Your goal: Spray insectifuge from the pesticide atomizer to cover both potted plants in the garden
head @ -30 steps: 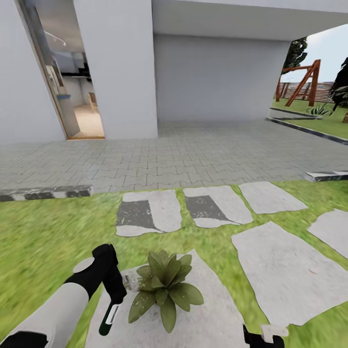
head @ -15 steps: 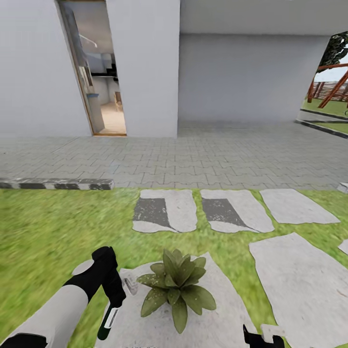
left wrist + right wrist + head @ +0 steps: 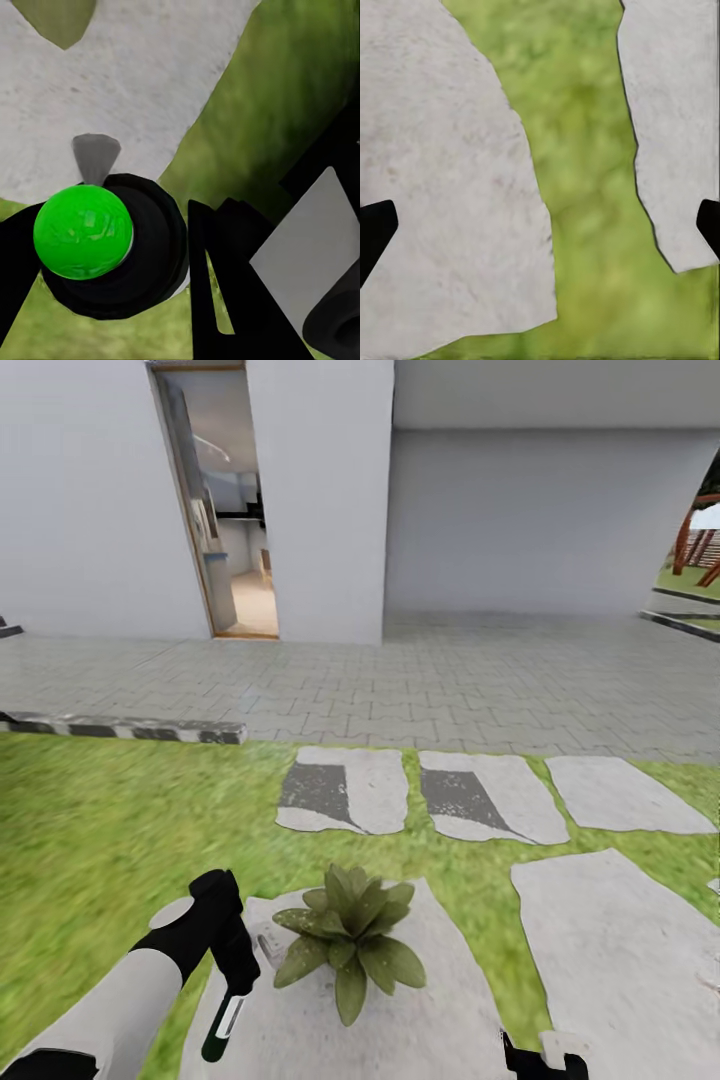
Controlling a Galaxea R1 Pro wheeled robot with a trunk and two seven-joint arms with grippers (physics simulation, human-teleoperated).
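Against the earlier pictures the whole head view is shifted rightward: the doorway [image 3: 235,510] and stepping stones [image 3: 345,790] sit further right, so the camera, not the scene, is judged to have turned. The potted plant [image 3: 348,935] is kept near and central, within spraying reach. The pesticide atomizer [image 3: 228,1020] is clamped in the left gripper [image 3: 240,975], just left of the plant. The right gripper [image 3: 540,225] is held apart above grass.
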